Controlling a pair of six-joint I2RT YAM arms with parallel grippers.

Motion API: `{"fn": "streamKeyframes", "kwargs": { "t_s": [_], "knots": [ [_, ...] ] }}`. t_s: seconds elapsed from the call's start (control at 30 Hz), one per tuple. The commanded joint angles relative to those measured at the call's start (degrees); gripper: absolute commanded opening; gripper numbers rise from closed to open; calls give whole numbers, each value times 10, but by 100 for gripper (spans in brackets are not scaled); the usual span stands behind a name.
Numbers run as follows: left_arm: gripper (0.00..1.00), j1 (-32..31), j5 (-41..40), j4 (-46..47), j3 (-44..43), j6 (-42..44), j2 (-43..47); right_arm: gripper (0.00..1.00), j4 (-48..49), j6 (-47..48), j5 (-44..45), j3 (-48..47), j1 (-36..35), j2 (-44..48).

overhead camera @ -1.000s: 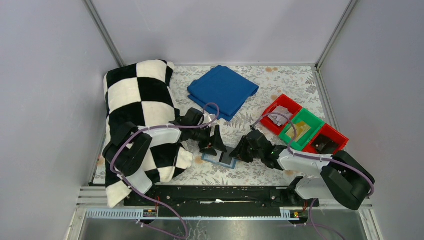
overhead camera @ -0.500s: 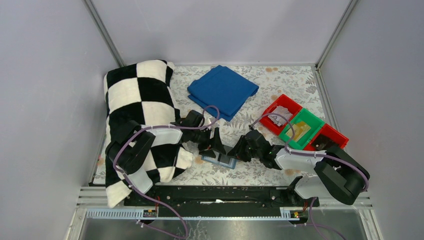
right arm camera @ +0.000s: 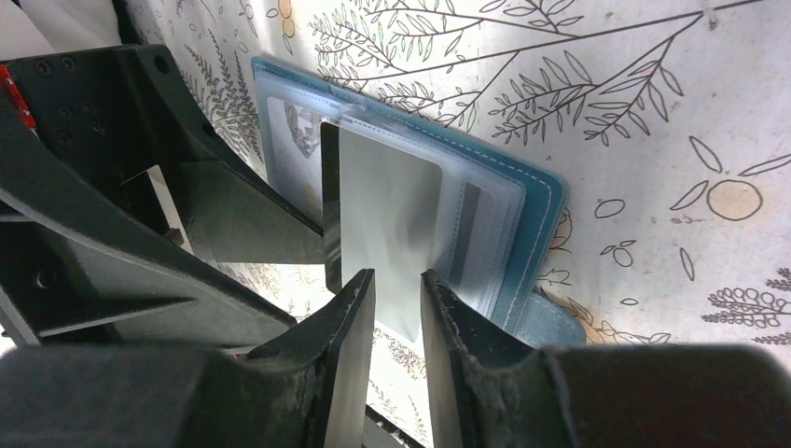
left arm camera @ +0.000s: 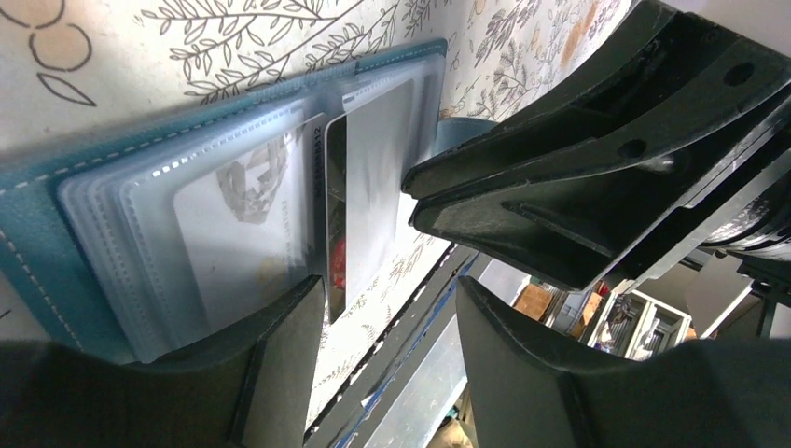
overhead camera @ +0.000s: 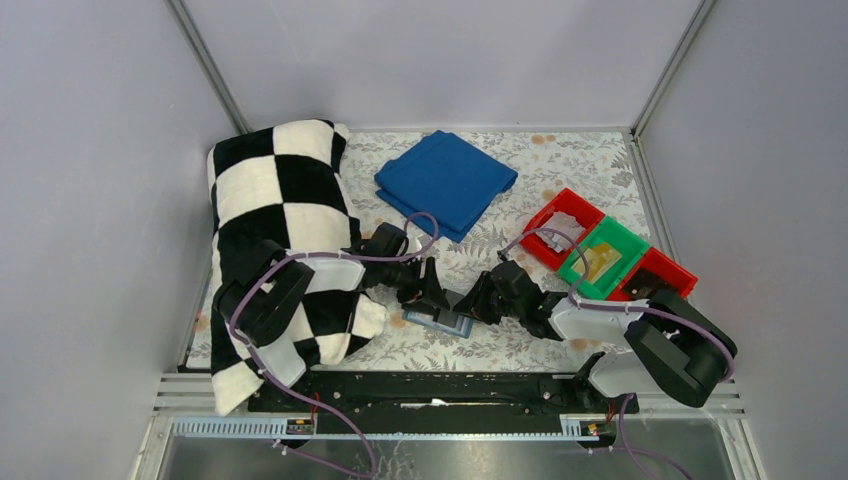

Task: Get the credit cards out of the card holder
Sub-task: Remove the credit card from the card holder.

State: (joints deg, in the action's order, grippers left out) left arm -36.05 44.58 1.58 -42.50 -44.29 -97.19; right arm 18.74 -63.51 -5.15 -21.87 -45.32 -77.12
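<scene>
The teal card holder point(overhead camera: 440, 322) lies open on the table between my two grippers; it also shows in the left wrist view point(left arm camera: 28, 215) and the right wrist view point(right arm camera: 541, 215). A whitish-grey card point(right arm camera: 387, 205) sticks part way out of a clear sleeve toward my left gripper. The right jaws stand a narrow gap apart just over the card's near end. My left gripper point(left arm camera: 387, 289) is open, and one finger point(left arm camera: 280, 355) rests on the sleeves. A second card with a crest print point(left arm camera: 242, 215) sits inside a sleeve.
A folded deep-blue cloth point(overhead camera: 445, 183) lies at the back. A black-and-white checkered cloth point(overhead camera: 280, 200) covers the left side under the left arm. Red point(overhead camera: 560, 225), green point(overhead camera: 603, 258) and red point(overhead camera: 655, 280) bins stand at the right, holding small items.
My right gripper has moved a little left, closer to the card holder. My left gripper has shifted slightly down onto the holder. The holder stays in about the same place.
</scene>
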Motion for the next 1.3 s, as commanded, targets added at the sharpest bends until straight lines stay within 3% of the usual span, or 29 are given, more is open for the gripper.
{"fn": "streamKeyframes", "kwargs": {
  "t_s": [0.0,0.13,0.37,0.7,1.03,1.27],
  "knots": [
    [56,-1,2,56,5,-14,-10,32,-9,-2,5,9,0,-7],
    [44,-2,8,67,5,-20,-19,32,-9,-2,4,9,1,-7],
    [1,-2,7,72,5,-23,-22,31,-10,-2,7,10,1,-5],
    [0,10,-22,-10,-18,21,8,31,-6,-5,8,19,1,-19],
    [0,65,-27,-88,-17,71,63,30,-3,-4,9,26,1,-21],
    [0,75,-28,-187,-62,138,103,35,-46,24,5,0,6,37]
  ]
}}
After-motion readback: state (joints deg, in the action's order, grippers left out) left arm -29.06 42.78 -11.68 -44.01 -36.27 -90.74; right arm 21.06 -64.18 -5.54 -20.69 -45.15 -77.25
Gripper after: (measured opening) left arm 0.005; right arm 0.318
